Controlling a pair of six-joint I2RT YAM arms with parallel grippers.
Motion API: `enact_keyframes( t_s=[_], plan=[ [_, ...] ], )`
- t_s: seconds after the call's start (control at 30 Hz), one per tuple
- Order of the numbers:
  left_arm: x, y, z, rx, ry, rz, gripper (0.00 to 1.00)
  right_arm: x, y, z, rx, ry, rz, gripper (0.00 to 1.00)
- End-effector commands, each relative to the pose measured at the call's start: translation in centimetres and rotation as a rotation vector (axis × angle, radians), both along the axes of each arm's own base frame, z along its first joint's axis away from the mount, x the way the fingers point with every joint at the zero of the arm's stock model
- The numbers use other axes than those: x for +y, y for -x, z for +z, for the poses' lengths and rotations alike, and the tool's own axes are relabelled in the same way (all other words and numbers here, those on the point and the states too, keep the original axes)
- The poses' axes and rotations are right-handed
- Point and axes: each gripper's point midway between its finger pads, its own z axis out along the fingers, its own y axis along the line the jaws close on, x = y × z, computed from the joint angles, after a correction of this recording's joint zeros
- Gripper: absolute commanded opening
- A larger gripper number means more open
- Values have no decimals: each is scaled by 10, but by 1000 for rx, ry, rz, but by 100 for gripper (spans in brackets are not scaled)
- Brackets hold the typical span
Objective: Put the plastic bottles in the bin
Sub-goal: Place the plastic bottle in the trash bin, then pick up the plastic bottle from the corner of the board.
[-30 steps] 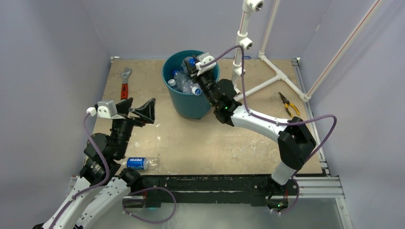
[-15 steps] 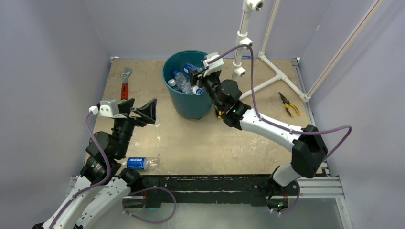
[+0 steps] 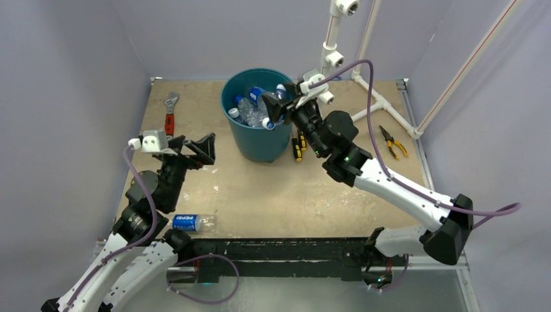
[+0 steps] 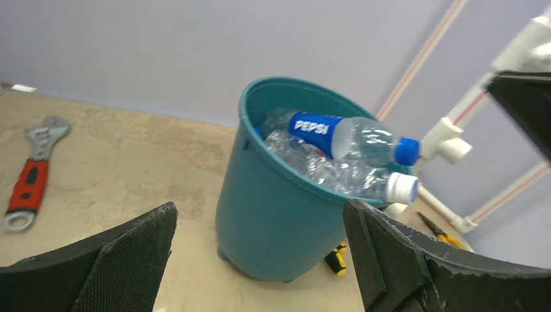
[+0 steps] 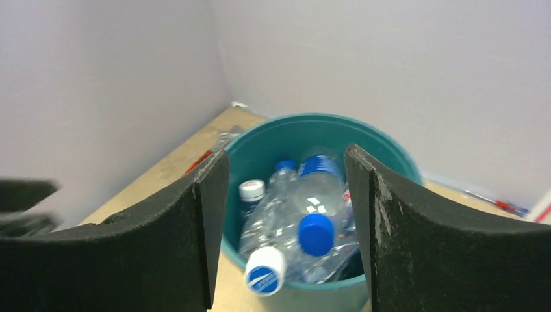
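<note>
Smooth pale lilac walls (image 3: 65, 65) enclose a scuffed tan board worktop (image 3: 273, 188); a white pipe frame (image 3: 331, 39) stands at its far-right corner.

Both grippers raised, fingers apart.
Left gripper (image 3: 193, 148) spread wide, empty, held above near-left desk; right arm stretched toward far centre, right gripper (image 3: 278, 104) parted, empty, pointing left.

White shells, black joints: the left arm (image 3: 136, 266) at seven o'clock, the right arm (image 3: 396, 188) at four. A purple cable (image 3: 359, 62) loops along each. The left gripper (image 3: 188, 148) has black, mesh-textured wedge fingers (image 4: 130, 253) and a white camera block (image 3: 151, 140) at its wrist.
</note>
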Motion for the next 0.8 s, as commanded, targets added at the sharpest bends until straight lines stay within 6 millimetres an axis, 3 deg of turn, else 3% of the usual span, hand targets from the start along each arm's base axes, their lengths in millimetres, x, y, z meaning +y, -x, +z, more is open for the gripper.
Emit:
enact_keyframes(
  t_s=[0.0, 0.17, 0.3, 0.33, 0.4, 0.57, 0.67, 0.77],
  plan=[
    [22, -9, -11, 125, 26, 154, 97, 23, 52, -5, 50, 40, 211, 67],
    [55, -7, -68, 369, 129, 421, 98, -9, 96, -11, 59, -57, 298, 68],
    [61, 4, -109, 529, 238, 537, 99, -35, 140, -9, 16, -68, 413, 69],
    [62, 6, -115, 555, 255, 557, 99, -31, 154, -15, 17, -34, 485, 69],
    [63, 11, -121, 587, 273, 576, 99, -19, 172, -39, 84, 43, 605, 69],
    [66, 24, -140, 644, 326, 598, 99, 5, 195, -128, 298, 104, 756, 66],
    [65, 33, -158, 693, 351, 593, 99, 18, 208, -162, 356, 97, 806, 66],
    [65, 41, -173, 728, 393, 604, 99, 44, 221, -197, 391, 165, 833, 67]
  ],
)
